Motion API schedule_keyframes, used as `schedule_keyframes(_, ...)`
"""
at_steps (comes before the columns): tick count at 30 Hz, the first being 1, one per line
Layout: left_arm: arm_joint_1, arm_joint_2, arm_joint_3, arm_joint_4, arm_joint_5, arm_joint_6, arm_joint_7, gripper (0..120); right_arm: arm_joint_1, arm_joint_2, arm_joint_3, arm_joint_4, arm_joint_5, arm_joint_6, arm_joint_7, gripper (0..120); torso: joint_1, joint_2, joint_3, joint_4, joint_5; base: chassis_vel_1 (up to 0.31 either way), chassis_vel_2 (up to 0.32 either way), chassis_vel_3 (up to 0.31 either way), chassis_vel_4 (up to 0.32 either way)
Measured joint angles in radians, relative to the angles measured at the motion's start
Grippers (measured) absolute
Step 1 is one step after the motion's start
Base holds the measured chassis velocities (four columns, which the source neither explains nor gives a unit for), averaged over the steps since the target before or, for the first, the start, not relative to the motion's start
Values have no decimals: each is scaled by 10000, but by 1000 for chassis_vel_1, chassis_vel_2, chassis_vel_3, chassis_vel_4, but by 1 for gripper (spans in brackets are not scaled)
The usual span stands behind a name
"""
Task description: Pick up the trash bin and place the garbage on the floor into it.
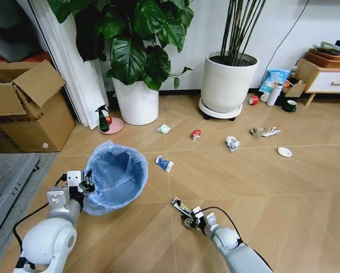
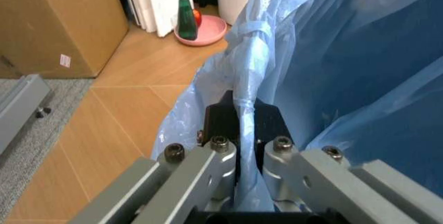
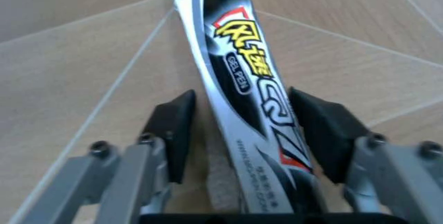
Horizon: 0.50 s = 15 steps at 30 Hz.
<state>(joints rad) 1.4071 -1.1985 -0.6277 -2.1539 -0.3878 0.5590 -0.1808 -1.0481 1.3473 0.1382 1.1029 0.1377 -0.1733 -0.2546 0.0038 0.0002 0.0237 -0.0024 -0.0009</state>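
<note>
The trash bin (image 1: 117, 177), lined with a crinkly light-blue bag, is at the lower left over the floor (image 1: 283, 193). My left gripper (image 1: 85, 185) is shut on its near rim; in the left wrist view the bag's folded edge (image 2: 246, 79) is pinched in the left gripper (image 2: 248, 136). My right gripper (image 1: 185, 214) is low at the floor, open, its pads (image 3: 173, 130) either side of a black-white wrapper (image 3: 239, 73) that lies on the floor. More garbage lies beyond: a blue-white wrapper (image 1: 164, 164), a red wrapper (image 1: 196, 135), crumpled white paper (image 1: 232, 143), brown paper (image 1: 261, 132) and a white disc (image 1: 284, 152).
Two large white plant pots (image 1: 136, 102) (image 1: 228, 85) stand at the back. A cardboard box (image 1: 27, 111) is at the left, with a spray bottle on a pink dish (image 1: 105, 121) near it. A red tape roll (image 1: 253, 100), mugs (image 1: 289, 106) and a wooden cabinet (image 1: 326, 77) are at the right.
</note>
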Motion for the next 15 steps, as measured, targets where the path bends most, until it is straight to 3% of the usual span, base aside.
schedule_keyframes(9,-58,27,35,122,10,4,133,0,-154,93,41,66,-52,-8,-6,15,0,0,1,2,2,0,0,0,0)
schedule_keyframes(15,-75,23,31,164,26,-31,194,0,-178,122,92,147,-140,27,19,1,0,-1,4,5,5,0,0,0,0)
